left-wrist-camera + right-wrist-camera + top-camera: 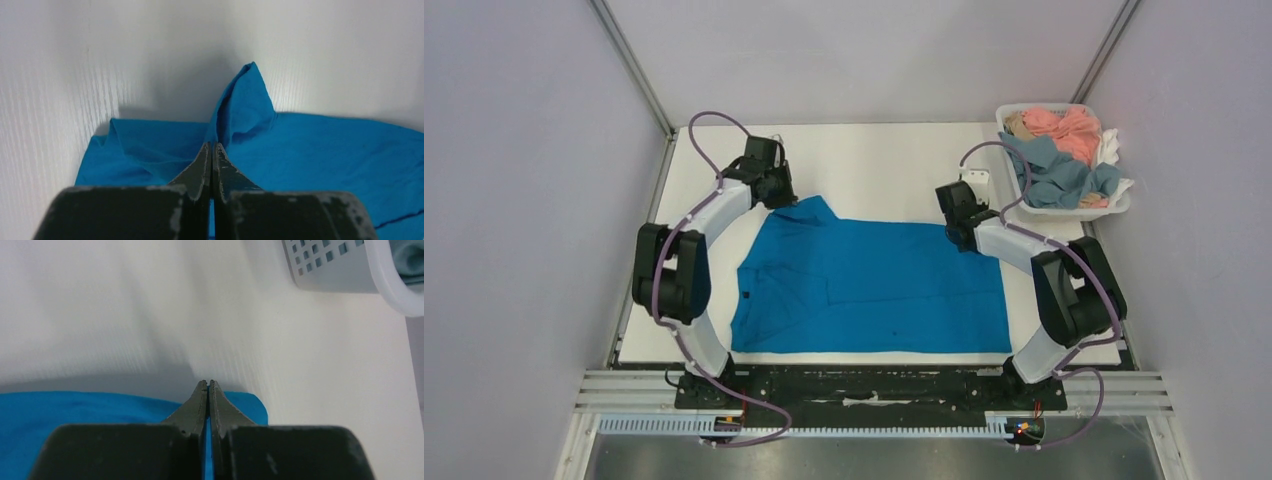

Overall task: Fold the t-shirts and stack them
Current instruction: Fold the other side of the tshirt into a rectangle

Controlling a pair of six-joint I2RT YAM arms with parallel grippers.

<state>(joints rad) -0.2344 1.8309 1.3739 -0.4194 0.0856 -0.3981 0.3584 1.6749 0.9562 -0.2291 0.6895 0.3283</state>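
The left gripper (776, 192) sits at the far left corner of a bright blue cotton shirt (874, 285), low over the white desk (874, 165). In the left wrist view the left gripper (211, 146) has its two dark fingers pressed flat together with only a hairline between them. The blue cloth (325, 150) is bunched at their tips, so it has a pinch of the fabric. Just beyond the tips the cloth rises into a pointed fold (247, 97), while the rest lies flat to either side.

The blue cotton shirt is spread out across the middle of the desk between the two arms. Its long near edge runs close to the desk's near edge, and a collar and placket show towards its left side.

The right gripper (957, 222) is at the shirt's far right corner. In the right wrist view the right gripper (208, 383) is likewise closed tight, finger against finger. It sits over the rounded corner of the blue cloth (75, 410), and a sliver of blue shows between the fingers. The cloth here lies flat, with bare white desk beyond.

A white perforated plastic basket (1064, 212) stands at the far right corner of the desk, well apart from the shirt. It holds a heap of pink, grey-blue and white garments (1064, 150). Its latticed wall (340, 270) shows in the upper right of the right wrist view.
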